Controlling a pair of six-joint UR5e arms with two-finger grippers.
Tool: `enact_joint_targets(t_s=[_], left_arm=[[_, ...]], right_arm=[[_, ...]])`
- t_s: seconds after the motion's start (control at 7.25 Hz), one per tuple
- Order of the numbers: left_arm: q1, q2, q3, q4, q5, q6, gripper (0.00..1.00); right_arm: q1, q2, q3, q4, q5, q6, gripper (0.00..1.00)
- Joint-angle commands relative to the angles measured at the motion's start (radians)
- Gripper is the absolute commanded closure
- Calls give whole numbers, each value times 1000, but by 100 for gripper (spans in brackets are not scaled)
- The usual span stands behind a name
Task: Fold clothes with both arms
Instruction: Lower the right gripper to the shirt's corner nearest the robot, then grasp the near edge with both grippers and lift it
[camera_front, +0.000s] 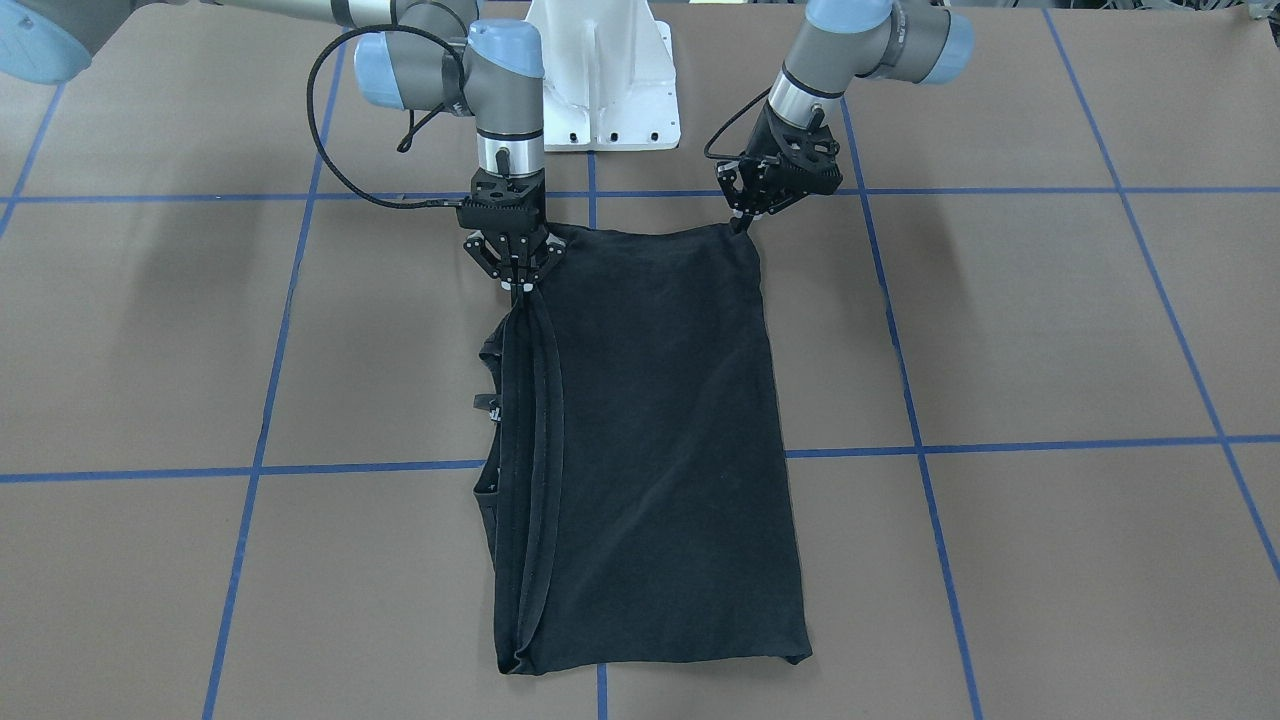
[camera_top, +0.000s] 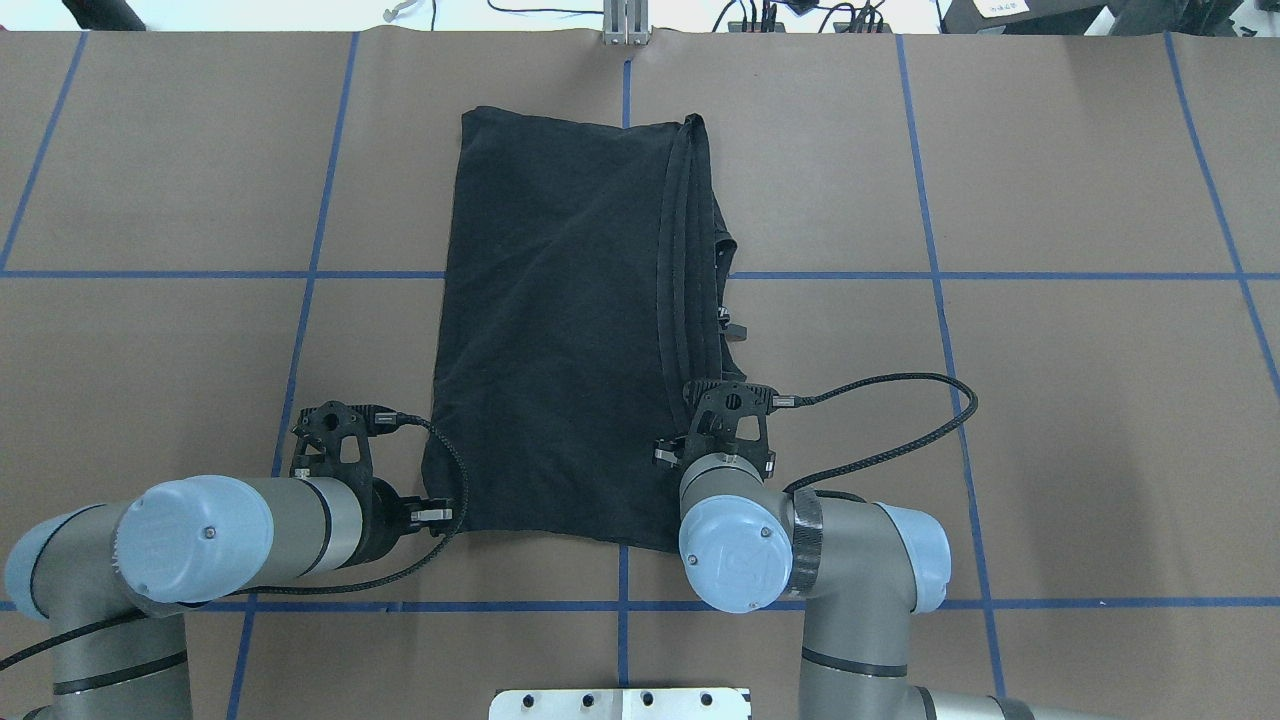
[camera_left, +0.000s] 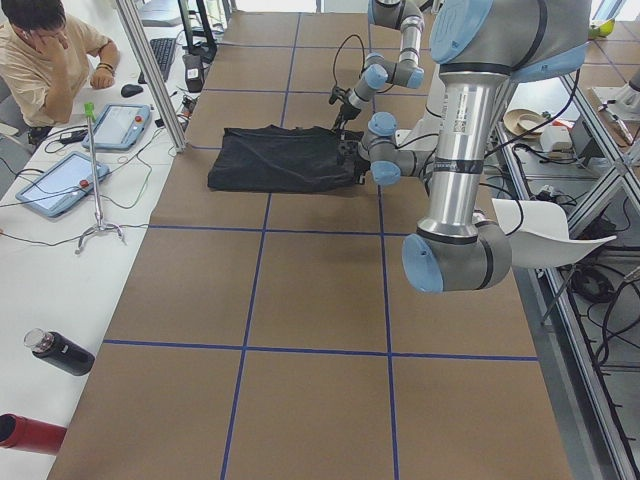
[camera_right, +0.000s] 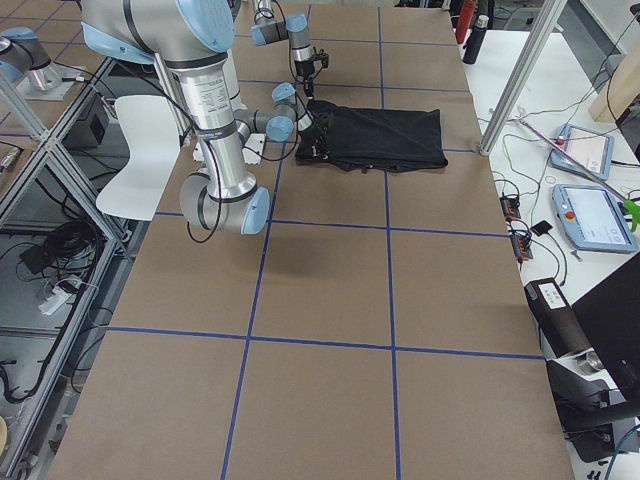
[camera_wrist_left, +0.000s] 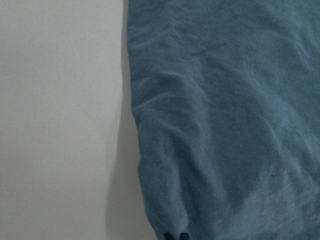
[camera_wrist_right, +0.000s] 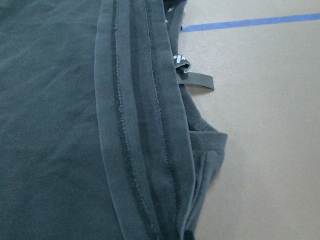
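Note:
The black T-shirt lies folded into a long rectangle on the brown table, its print hidden. It also shows in the overhead view. My right gripper is shut on the stacked hem edges at the shirt's near corner and holds them slightly raised. My left gripper is shut on the other near corner. In the left wrist view its fingertips pinch the cloth. In the overhead view the right wrist hides the right gripper's fingers.
The white pedestal base stands just behind the shirt between the arms. Blue tape lines grid the table. A side bench holds tablets and bottles, with a seated person beside it.

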Motion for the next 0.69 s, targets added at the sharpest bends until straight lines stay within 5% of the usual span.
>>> enact_joint_targets(t_s=[0.0,0.28,0.55], left_arm=[[0,0,-41,19,-4,2,100],[0,8,-169,111,-16,-3,100],[12,53,-309,150,-39,-72,100]], right_arm=[[7,-14,56,-1,8,-1,100],[-10,-73,176,-5,5,1,100],[-76,-196,397,-38,5,4,100]])
